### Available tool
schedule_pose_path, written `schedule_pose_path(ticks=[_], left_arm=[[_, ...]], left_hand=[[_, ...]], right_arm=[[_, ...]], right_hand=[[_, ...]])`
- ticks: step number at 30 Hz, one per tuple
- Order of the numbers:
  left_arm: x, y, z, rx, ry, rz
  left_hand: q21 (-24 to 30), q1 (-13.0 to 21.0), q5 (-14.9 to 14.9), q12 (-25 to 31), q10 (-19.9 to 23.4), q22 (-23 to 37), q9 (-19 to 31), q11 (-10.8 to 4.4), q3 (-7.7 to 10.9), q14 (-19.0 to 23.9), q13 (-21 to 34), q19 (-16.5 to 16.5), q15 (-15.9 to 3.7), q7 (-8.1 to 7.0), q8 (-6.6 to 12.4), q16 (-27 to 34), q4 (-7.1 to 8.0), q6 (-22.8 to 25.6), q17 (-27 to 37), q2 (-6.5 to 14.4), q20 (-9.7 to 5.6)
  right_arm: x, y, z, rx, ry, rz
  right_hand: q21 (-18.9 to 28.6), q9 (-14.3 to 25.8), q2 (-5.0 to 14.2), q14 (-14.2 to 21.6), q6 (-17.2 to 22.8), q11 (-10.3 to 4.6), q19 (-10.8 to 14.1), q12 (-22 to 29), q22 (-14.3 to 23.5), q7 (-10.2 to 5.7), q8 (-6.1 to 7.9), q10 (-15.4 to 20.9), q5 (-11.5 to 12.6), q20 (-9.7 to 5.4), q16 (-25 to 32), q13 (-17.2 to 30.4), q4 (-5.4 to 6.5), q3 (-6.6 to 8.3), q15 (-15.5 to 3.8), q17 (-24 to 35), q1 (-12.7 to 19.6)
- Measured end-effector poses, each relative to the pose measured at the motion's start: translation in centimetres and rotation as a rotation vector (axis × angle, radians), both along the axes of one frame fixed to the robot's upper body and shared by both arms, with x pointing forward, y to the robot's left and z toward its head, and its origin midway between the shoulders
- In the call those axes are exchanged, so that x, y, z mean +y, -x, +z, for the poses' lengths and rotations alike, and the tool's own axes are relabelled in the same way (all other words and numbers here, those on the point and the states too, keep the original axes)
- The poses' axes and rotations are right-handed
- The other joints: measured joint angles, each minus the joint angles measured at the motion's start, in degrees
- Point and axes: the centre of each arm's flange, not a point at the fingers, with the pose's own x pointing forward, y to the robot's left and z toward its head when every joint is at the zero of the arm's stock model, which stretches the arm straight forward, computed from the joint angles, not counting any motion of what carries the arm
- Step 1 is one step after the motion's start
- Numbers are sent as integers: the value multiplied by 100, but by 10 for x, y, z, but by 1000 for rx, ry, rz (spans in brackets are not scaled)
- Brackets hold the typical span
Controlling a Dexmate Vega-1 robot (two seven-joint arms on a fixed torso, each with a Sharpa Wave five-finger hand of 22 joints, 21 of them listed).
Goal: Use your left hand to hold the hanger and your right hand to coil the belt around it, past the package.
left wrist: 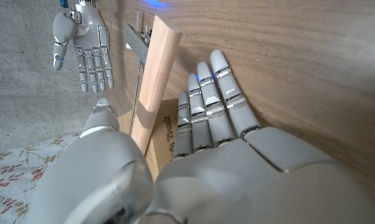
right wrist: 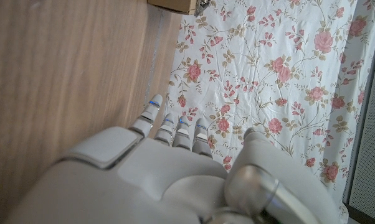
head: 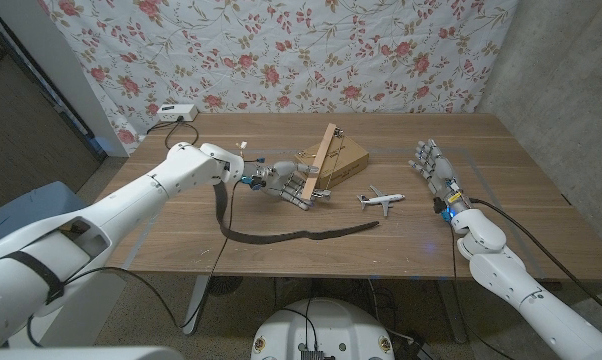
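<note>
The left hand [head: 286, 186] is about to grip the wooden hanger [head: 319, 160] between thumb and fingers, by the package [head: 343, 158]. The belt [head: 281, 232] lies just below it. The right hand [head: 433, 168] is open, holding nothing.

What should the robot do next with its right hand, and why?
Probably bring the right hand down to the belt's free end near the toy plane and pick it up. That hand is open and holds nothing, while the left hand is about to grip the wooden hanger, and the belt lies loose on the table.
</note>
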Motion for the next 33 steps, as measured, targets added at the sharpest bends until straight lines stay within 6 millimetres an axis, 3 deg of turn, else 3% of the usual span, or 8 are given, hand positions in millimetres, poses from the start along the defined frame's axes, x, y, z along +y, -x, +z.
schedule_pose_path(ticks=[5,12,17,27,32,33], left_arm=[[1,5,-1,20,-46,-27],[3,10,-1,10,-70,-29],[4,8,-3,-27,-29,-4],[-7,-8,-6,-68,74,0],[-16,-15,-8,-59,100,-33],[-21,-25,-10,-37,116,-27]], left_hand=[[-21,51,0,-2,227,0,-8,-54,21,216,-26,139,-105,40,12,-8,-21,178,-27,111,-58],[-189,313,0,-328,-210,0,-64,-104,231,-296,-26,-8,-54,9,-203,-339,-181,-130,-26,371,4],[-247,401,-29,-461,-436,0,-68,-125,256,-555,-25,-82,-7,-22,-222,-454,-205,-297,-10,393,15],[-295,413,-50,-527,-514,-1,-62,-170,279,-652,-25,-99,-13,-21,-260,-488,-228,-419,-10,380,9],[-295,459,-50,-489,-334,-1,-71,-213,314,-502,-25,-98,-94,-42,-239,-446,-228,-395,-11,427,-11],[-295,501,-50,-489,-279,15,-67,-219,337,-453,-25,-97,-126,-34,-217,-426,-238,-339,-11,468,-11]], right_arm=[[5,1,3,-7,6,3],[11,3,6,-14,11,0],[14,7,4,-10,13,-7],[12,12,3,2,17,-31],[11,11,3,6,18,-39],[10,10,3,8,19,-44]], right_hand=[[-23,0,0,22,0,0,15,0,0,0,0,0,0,-15,0,0,0,0,22,0,0],[-23,0,0,42,0,-21,56,0,0,0,0,21,0,15,8,0,-25,25,42,0,0],[-23,0,0,63,0,-9,73,0,0,0,0,53,0,32,22,0,-25,24,63,0,1],[-23,0,0,72,-22,-10,93,0,0,-22,0,52,0,51,22,0,-24,24,72,0,0],[-23,0,-16,72,-22,-10,93,0,0,-22,0,52,0,52,22,0,-24,24,72,0,-16],[-23,0,-16,72,-22,-10,93,0,0,-22,0,52,0,51,22,0,-24,24,72,0,-16]])
